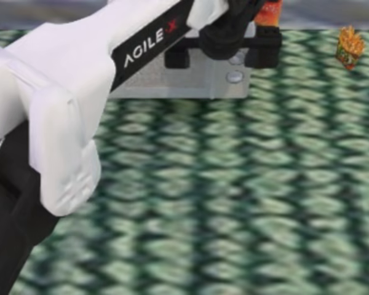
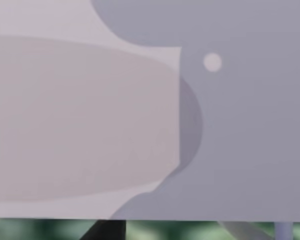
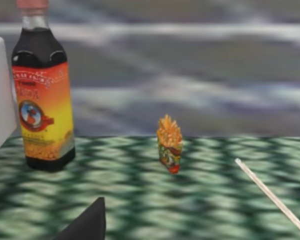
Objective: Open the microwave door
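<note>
The light-grey microwave (image 1: pixel 172 83) stands at the table's far edge, mostly hidden under my left arm. Its two round silver knobs (image 1: pixel 235 77) show on the right of its front. The microwave door (image 1: pixel 154 86) is the grey panel left of the knobs; only a strip of it shows, and it looks flush with the front. My left gripper (image 1: pixel 220 55) is open right at the front, one black finger (image 1: pixel 177 57) over the door and the other past the knobs. The left wrist view is filled by a grey microwave surface (image 2: pixel 250 150). My right arm is out of the top view.
A sauce bottle (image 3: pixel 42 100) with an orange label stands just right of the microwave, at the back. A small carton of fries (image 3: pixel 169 145) sits further right (image 1: pixel 349 46). Green woven cloth (image 1: pixel 234 203) covers the table. My left arm's white link (image 1: pixel 61 104) blocks the near left.
</note>
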Motion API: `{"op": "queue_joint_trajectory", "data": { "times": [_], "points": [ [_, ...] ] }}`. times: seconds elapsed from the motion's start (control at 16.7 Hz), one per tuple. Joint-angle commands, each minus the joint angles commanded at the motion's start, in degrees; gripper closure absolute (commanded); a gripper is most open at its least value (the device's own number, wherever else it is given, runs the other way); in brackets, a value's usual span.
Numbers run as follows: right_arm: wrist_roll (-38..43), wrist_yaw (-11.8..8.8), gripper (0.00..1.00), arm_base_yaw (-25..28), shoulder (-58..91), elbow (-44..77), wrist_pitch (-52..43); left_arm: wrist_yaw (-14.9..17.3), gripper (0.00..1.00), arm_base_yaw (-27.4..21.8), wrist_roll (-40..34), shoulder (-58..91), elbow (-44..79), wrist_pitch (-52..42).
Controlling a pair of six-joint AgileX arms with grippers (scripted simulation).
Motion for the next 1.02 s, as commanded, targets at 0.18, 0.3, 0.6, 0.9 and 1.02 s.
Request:
{"op": "queue_joint_trajectory", "data": {
  "times": [0.18, 0.3, 0.6, 0.9, 1.02],
  "points": [
    [0.0, 0.0, 0.00, 0.0, 0.0, 0.0, 0.0, 0.0, 0.53, 0.0, 0.0, 0.0, 0.0, 0.0],
    [0.0, 0.0, 0.00, 0.0, 0.0, 0.0, 0.0, 0.0, 0.68, 0.0, 0.0, 0.0, 0.0, 0.0],
    [0.0, 0.0, 0.00, 0.0, 0.0, 0.0, 0.0, 0.0, 1.00, 0.0, 0.0, 0.0, 0.0, 0.0],
    [0.0, 0.0, 0.00, 0.0, 0.0, 0.0, 0.0, 0.0, 1.00, 0.0, 0.0, 0.0, 0.0, 0.0],
    [0.0, 0.0, 0.00, 0.0, 0.0, 0.0, 0.0, 0.0, 1.00, 0.0, 0.0, 0.0, 0.0, 0.0]
  ]
}}
